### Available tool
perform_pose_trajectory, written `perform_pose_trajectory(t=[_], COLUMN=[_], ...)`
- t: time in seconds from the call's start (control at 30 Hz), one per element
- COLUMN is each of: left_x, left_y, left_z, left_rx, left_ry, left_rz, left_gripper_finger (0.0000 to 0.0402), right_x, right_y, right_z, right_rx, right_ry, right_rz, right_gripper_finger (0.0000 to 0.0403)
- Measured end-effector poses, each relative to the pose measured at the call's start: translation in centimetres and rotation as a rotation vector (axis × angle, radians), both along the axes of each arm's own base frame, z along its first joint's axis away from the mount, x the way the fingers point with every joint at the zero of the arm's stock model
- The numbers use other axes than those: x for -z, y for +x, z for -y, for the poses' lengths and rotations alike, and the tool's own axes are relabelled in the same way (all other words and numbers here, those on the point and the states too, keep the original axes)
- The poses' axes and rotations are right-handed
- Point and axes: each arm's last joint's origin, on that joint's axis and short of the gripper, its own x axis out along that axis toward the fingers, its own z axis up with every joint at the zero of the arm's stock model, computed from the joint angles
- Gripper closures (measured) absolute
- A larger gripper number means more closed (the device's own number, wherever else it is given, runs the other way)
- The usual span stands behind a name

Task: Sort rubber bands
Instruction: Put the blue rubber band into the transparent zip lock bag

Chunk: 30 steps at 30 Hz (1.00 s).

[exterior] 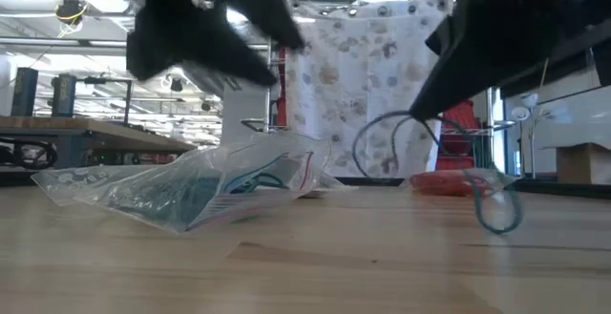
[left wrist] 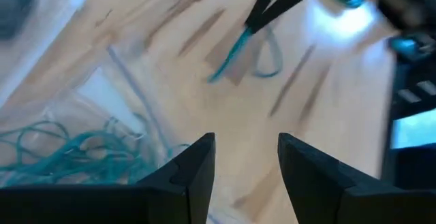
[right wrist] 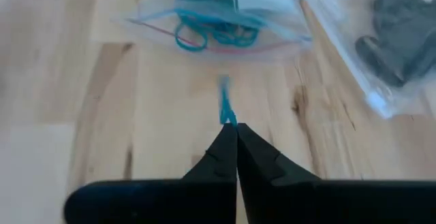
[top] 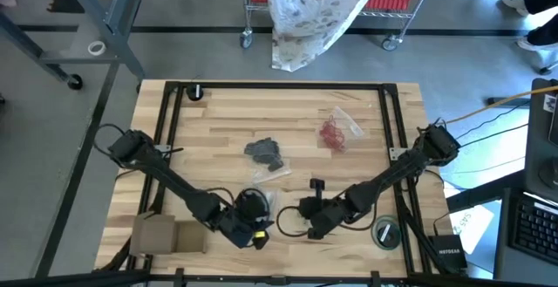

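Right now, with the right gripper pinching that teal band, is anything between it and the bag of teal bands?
Nothing visible. The right gripper is shut on a teal rubber band, and only bare wood lies between it and the clear bag of teal bands. The left gripper stands open beside that bag, not across the path.

The one readable text is white lettering on a small black box (top: 450, 253) beside the table's right edge in the high view; it appears to read "NETGEAR", though the letters are tiny. A white sheet (top: 467, 224) near it carries print too small to make out.
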Motion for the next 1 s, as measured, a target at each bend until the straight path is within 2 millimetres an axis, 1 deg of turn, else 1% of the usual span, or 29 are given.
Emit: perform_pose_trajectory(t=[0.1,0.17,0.3,0.53,0.63,0.8,0.9,1.0], left_x=[1.5,2.0,2.5,2.6,3.3,5.1,6.0,6.1], left_y=[0.1,0.0,0.1,0.5,0.7,1.1,1.2,1.2], left_z=[0.0,-0.2,-0.4,-1.1,-1.2,-1.6,-1.8,-1.8], left_rx=[-0.021,-0.047,-0.069,-0.084,-0.090,-0.110,-0.116,-0.109], left_ry=[0.017,0.022,0.025,0.023,0.027,0.031,0.037,0.050], left_rz=[-0.050,-0.073,-0.091,-0.096,-0.116,-0.153,-0.179,-0.187], left_gripper_finger=[0.0249,0.0249,0.0249,0.0249,0.0249,0.0251,0.0278,0.0331], right_x=[0.2,0.2,0.2,0.2,0.2,0.2,0.2,0.1], right_y=[-0.2,-0.2,-0.2,-0.2,-0.2,-0.1,-0.1,-0.1], right_z=[0.1,0.2,0.2,0.2,0.2,0.2,0.2,0.2], right_rx=[0.007,0.015,0.018,0.028,0.028,0.031,0.032,0.035], right_ry=[-0.009,-0.013,-0.014,-0.026,-0.025,-0.023,-0.023,-0.026], right_rz=[-0.020,-0.021,-0.020,-0.010,-0.008,-0.007,-0.006,-0.004], right_gripper_finger=[0.0402,0.0402,0.0402,0.0402,0.0402,0.0402,0.0402,0.0402])
